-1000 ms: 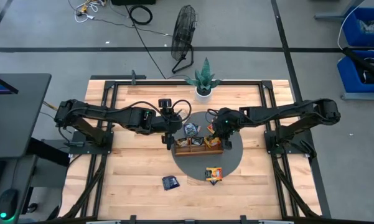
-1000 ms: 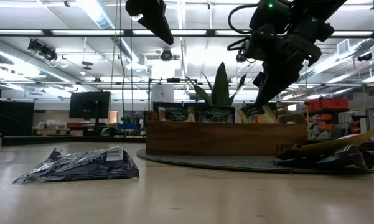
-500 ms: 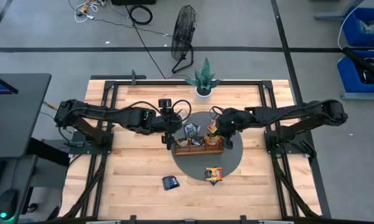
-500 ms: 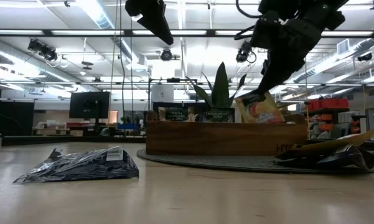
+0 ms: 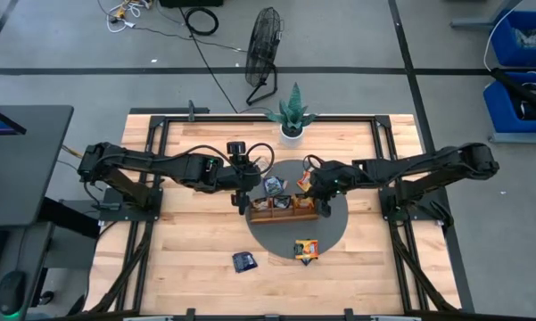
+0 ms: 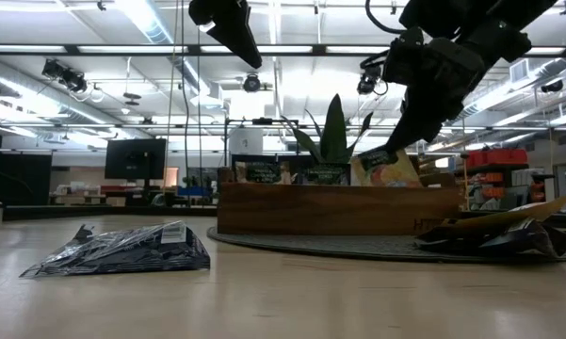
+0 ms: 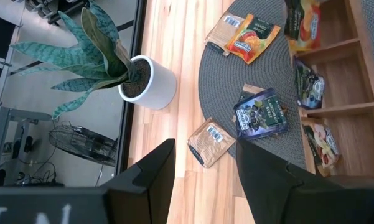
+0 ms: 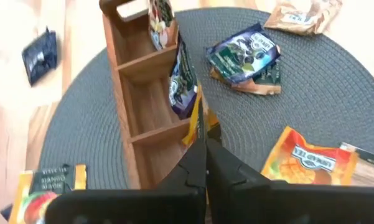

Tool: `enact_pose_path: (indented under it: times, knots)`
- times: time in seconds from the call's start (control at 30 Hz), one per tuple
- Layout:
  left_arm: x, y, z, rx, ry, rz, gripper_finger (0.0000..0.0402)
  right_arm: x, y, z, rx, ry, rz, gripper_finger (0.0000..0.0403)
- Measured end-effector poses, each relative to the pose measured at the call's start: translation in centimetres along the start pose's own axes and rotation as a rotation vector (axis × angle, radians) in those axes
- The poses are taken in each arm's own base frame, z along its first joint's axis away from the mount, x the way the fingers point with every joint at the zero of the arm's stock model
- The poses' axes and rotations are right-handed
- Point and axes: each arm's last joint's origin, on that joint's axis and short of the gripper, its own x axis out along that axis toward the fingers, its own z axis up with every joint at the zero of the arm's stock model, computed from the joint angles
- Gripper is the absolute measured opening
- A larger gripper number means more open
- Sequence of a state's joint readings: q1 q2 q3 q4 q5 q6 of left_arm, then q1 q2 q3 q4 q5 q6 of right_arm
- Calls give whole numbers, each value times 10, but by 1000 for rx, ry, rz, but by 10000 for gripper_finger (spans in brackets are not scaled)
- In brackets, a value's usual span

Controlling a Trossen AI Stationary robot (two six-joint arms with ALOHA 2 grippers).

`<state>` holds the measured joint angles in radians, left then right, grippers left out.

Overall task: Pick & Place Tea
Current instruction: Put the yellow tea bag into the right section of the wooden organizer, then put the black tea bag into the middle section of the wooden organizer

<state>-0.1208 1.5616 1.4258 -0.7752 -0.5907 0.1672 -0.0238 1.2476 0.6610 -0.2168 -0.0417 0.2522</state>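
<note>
Pincer of the right arm (image 6: 388, 155), clamped on an orange sachet (image 6: 384, 168), hangs above the wooden tray (image 6: 339, 209); released off-centre, it could snag a divider.

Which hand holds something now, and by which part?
The right hand pinches an orange tea sachet by its top edge. The left hand holds nothing.

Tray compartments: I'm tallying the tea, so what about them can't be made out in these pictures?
High view: the tray is too small to count contents.
Low view: the tray's front wall hides the compartment floors.
Left wrist view: the picture's edge cuts the tray off.
Right wrist view: the right gripper, shut on an orange-yellow sachet, hides the near compartment.
</note>
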Motion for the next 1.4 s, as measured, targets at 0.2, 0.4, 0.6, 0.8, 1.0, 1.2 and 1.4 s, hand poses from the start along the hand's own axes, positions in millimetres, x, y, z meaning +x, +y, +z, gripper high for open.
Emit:
enact_pose_path:
  times: [0.2, 0.4, 0.6, 0.8, 1.0, 1.2, 1.4]
  knots:
    - [0, 0, 0, 0, 0, 0, 172, 1, -1, -2, 2, 0, -8, 0]
    - [0, 0, 0, 0, 0, 0, 172, 1, -2, -5, -19, 31, -11, 29]
    - [0, 0, 0, -1, 0, 0, 172, 1, -2, -6, -22, 34, -33, 91]
    - [0, 0, 0, -7, 0, -1, 172, -5, -1, 0, -32, 30, -43, 140]
    - [0, -1, 0, -63, -7, -50, 172, -33, 5, 23, -80, -2, -65, 155]
    - [0, -2, 0, -139, -6, -71, 172, -69, 10, 42, -99, -48, -125, 155]
    - [0, -4, 0, -193, -2, -152, 172, -94, 13, 41, 0, -33, -122, 152]
